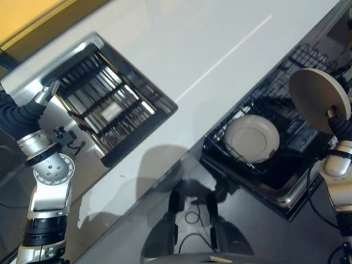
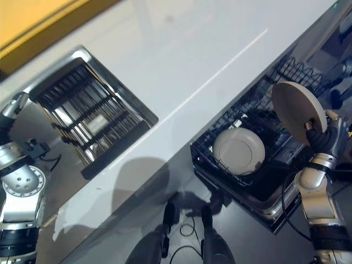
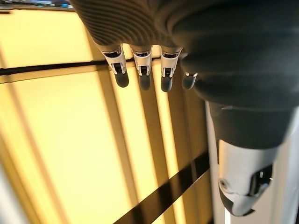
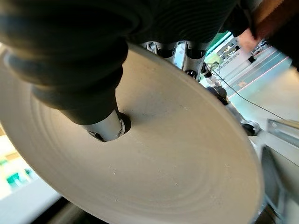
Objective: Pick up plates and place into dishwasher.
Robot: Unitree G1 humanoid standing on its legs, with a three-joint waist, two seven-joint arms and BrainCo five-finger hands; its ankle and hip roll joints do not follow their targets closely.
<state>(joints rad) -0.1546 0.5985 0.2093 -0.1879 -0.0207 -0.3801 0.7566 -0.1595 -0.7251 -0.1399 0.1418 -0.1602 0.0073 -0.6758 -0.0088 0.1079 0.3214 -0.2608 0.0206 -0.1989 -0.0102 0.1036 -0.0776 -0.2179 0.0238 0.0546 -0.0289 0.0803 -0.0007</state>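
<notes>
Two plates showed: the right hand [image 2: 324, 135] pinched a beige plate [image 2: 297, 110] above the dishwasher rack [image 2: 258, 118], where a white plate [image 2: 239, 151] lay; the left hand [image 3: 154, 56] hung with fingers relaxed.

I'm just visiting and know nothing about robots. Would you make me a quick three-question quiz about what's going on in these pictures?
1. True or false: the right hand is holding a plate.
2. Where does the other plate sit?
A. on the white counter
B. in the dishwasher rack
C. in the left hand
3. Fill in: the left hand is by the corner of the dark ______ tray set into the white counter.

Key:
1. True; its thumb presses on the plate's face and its fingers are behind it.
2. B, in the dishwasher rack.
3. slatted, meaning the slatted tray; the left hand holds nothing.
</notes>
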